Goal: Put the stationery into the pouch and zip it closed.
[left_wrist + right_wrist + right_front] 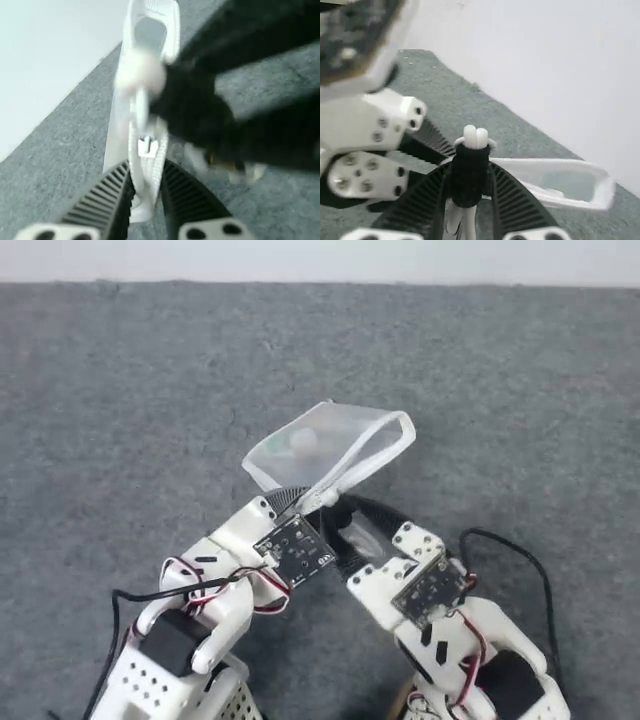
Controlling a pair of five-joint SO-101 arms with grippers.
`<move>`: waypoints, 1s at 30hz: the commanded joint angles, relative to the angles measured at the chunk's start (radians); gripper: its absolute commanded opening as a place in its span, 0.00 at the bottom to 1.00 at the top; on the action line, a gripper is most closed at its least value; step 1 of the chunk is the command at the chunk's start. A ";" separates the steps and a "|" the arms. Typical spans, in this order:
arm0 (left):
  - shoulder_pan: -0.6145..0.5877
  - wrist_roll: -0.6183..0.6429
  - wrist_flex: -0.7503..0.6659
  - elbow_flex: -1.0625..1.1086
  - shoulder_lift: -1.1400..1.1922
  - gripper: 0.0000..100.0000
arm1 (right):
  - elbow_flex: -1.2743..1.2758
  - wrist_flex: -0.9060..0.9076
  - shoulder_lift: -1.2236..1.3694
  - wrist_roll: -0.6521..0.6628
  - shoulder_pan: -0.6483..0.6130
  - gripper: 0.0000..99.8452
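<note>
My left gripper (145, 172) is pinched tight on the clear pouch's (330, 445) near edge. My right gripper (469, 175) clamps a black-and-white stationery piece (470, 150) just beside it, over the grey mat (120, 390).

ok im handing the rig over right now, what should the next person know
Left gripper: shut on the pouch rim, holding it with the mouth open.
Right gripper: shut on a black stationery piece, close to the pouch but not in it.
Done: a pale item seems to lie inside the pouch.
Left: drop the black piece in, then zip the pouch closed.
</note>
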 commanded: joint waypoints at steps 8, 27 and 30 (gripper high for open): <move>-0.049 0.054 0.014 -0.015 -0.014 0.01 | 0.043 -0.173 -0.012 -0.031 0.174 0.01; -0.051 0.054 0.014 0.002 -0.014 0.01 | 0.080 -0.272 0.012 -0.037 0.280 0.01; -0.051 0.054 0.014 0.002 -0.014 0.01 | 0.046 -0.274 0.097 -0.043 0.297 0.01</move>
